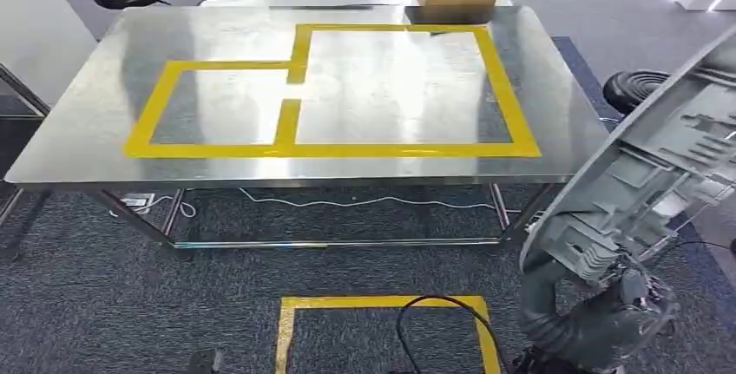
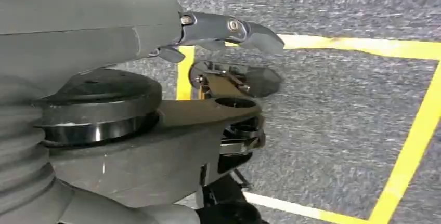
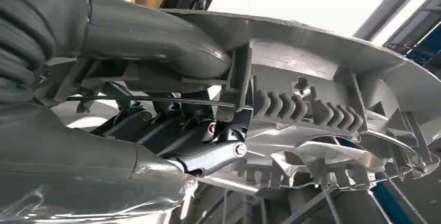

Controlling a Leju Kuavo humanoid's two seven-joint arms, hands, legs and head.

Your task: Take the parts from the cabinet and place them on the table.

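Head view: right hand grips ribbed grey part.

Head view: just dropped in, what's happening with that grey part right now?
The right hand grips a large grey plastic part, held up beside the steel table, to its right. Nothing lies inside the yellow tape outlines on the table. The left hand hangs over the carpet, holding nothing.
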